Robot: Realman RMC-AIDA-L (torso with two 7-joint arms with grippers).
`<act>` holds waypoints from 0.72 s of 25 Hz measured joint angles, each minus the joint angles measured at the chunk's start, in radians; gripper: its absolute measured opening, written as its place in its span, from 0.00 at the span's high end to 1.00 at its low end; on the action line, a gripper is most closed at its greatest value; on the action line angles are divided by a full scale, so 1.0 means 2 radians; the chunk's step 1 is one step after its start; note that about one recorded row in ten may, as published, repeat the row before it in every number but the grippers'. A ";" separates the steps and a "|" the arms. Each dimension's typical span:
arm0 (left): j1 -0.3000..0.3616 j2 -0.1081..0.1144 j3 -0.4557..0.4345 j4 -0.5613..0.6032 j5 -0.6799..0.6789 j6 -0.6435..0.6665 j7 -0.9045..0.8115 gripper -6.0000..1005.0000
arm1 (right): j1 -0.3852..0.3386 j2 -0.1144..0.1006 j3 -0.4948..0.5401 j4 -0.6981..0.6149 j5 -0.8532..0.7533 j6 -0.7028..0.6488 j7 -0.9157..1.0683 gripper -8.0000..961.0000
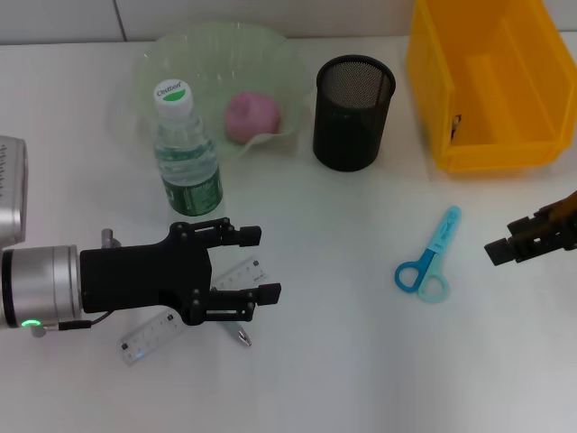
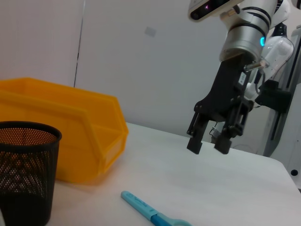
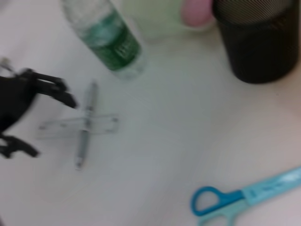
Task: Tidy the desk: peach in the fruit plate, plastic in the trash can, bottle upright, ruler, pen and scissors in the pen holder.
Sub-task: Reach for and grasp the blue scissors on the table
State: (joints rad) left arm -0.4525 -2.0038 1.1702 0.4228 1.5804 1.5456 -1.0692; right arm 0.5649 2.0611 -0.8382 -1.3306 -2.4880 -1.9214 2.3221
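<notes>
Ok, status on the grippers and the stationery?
Left gripper open over ruler and pen. Right gripper open, empty, beside scissors. Pen holder unobstructed.

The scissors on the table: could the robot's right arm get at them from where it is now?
Probably yes. The scissors lie flat with bare table around them, and the right gripper, open, hangs just beside them with nothing between.

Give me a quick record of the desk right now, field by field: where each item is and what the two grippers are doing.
peach: in plate
bottle: upright, beside plate
ruler: flat on desk, pen lying across it
scissors: flat on desk, closed
pen holder: no tools visible inside
bin: yellow, far right
left gripper: open, above ruler and pen
right gripper: open, right of scissors
</notes>
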 joint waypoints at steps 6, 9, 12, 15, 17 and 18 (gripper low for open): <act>0.000 0.000 0.000 0.001 0.000 -0.001 -0.001 0.19 | 0.030 0.006 -0.020 0.003 -0.056 0.030 0.040 0.32; 0.000 0.000 0.000 0.001 0.000 -0.001 -0.001 0.19 | 0.048 0.007 -0.070 0.016 -0.095 0.068 0.089 0.32; 0.000 0.000 -0.001 0.002 0.000 -0.001 -0.001 0.19 | 0.051 0.007 -0.079 0.019 -0.100 0.074 0.096 0.32; 0.000 0.000 -0.002 0.003 -0.001 -0.001 -0.001 0.19 | 0.059 0.008 -0.103 0.028 -0.104 0.088 0.113 0.32; -0.001 0.000 -0.002 0.003 -0.001 -0.001 -0.001 0.19 | 0.063 0.008 -0.115 0.034 -0.105 0.094 0.118 0.32; -0.001 0.000 -0.002 0.004 -0.001 -0.001 -0.001 0.19 | 0.068 0.008 -0.123 0.041 -0.106 0.096 0.119 0.32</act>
State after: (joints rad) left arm -0.4536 -2.0031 1.1662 0.4307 1.5776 1.5432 -1.0720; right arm 0.7011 2.0769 -1.0833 -1.2479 -2.6993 -1.7289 2.5598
